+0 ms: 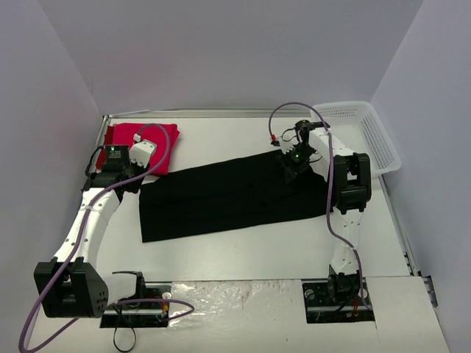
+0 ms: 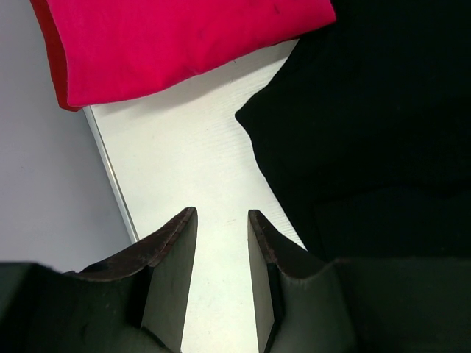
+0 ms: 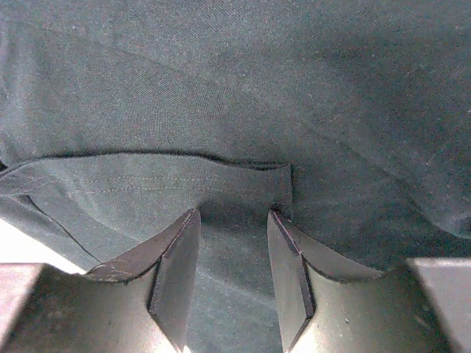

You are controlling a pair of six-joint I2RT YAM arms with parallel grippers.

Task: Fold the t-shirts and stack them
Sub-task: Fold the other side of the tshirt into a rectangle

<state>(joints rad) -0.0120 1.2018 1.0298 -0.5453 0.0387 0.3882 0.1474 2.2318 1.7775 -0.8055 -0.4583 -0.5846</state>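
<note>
I find the black shirt (image 1: 235, 195) at centre, folded to a long strip; red shirt (image 1: 143, 143) folded at ten o'clock; left gripper (image 2: 221, 213) parted, empty, beside the black corner; right gripper (image 3: 234, 213) parted over the hem at two o'clock; I judge the cross-fold next, needing both ends pinched.

No legible text or labels.

- You see the black t-shirt (image 1: 228, 195) as matt cloth, with a fine knit and a stitched hem in the right wrist view.
- The red t-shirt (image 1: 125, 134), upper left, is soft, smooth, matt cloth.
- Your tabletop (image 1: 243, 254) is white, smooth and faintly grained.
- The basket (image 1: 383, 143), upper right, is white mesh plastic.
- The left tool (image 2: 221, 215) shows you dark matt fingers (image 2: 173, 250) with rough edges.
</note>
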